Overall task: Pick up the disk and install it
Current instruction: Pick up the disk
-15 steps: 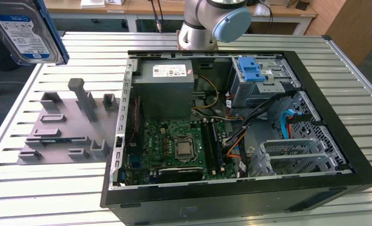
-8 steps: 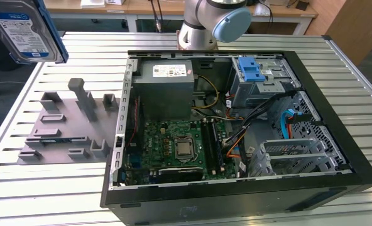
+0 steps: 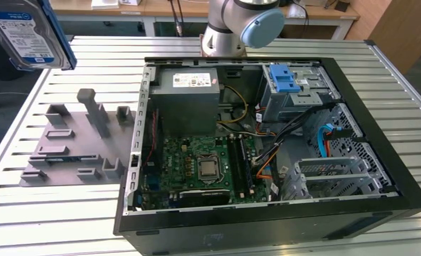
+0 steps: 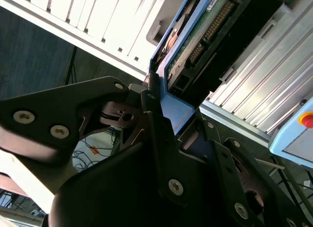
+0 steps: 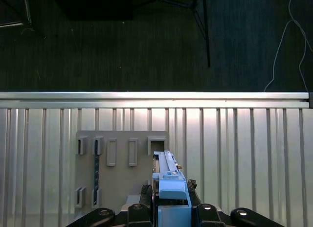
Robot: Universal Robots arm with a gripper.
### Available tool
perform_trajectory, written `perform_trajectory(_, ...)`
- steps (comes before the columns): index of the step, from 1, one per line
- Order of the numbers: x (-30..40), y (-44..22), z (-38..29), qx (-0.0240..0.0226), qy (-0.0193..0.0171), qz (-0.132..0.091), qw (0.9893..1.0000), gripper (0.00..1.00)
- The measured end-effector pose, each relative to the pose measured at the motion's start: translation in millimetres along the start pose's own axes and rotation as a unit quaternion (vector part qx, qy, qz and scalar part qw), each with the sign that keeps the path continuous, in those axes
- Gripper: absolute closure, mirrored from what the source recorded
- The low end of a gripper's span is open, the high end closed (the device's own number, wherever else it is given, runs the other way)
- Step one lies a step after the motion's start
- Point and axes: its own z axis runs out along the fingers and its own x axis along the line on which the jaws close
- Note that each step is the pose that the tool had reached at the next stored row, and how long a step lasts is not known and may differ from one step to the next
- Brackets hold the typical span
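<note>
Tool (image 5: 172, 210) clamps the disk (image 3: 27, 32), long axis running straight out from it, above the bench (image 3: 54, 224), well apart from the open case (image 3: 267, 226).

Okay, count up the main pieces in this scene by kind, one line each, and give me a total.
disk: 1
open computer case: 1
grey slotted holder: 1
robot arm: 1
Total: 4
</note>
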Motion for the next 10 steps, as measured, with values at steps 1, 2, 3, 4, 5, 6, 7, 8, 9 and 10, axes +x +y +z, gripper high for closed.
perform_trajectory(1,0.0,0.0,-0.8,0.0,0.0001,0.0,1.0,0.63)
perform_trajectory(2,-0.1,0.1,-1.5,0.0,0.0001,0.0,1.0,0.63)
perform_trajectory(3,-0.1,0.1,-2.1,0.0,0.0002,0.0,1.0,0.63)
perform_trajectory(4,-0.2,0.1,-2.6,0.0,0.0002,0.0,1.0,0.63)
perform_trajectory(5,-0.2,0.1,-3.1,-0.0001,0.0003,0.0,1.0,0.63)
perform_trajectory(6,-0.3,0.1,-3.4,0.0,0.0003,0.0,1.0,0.63)
perform_trajectory(7,-0.3,0.2,-3.7,0.0,0.0004,0.0,1.0,0.63)
perform_trajectory(8,-0.3,0.2,-4.1,-0.0001,0.0004,0.0,1.0,0.63)
perform_trajectory(9,-0.4,0.3,-4.4,0.0,0.0004,0.0,1.0,0.63)
perform_trajectory(10,-0.4,0.3,-4.8,0.0,0.0004,0.0,1.0,0.63)
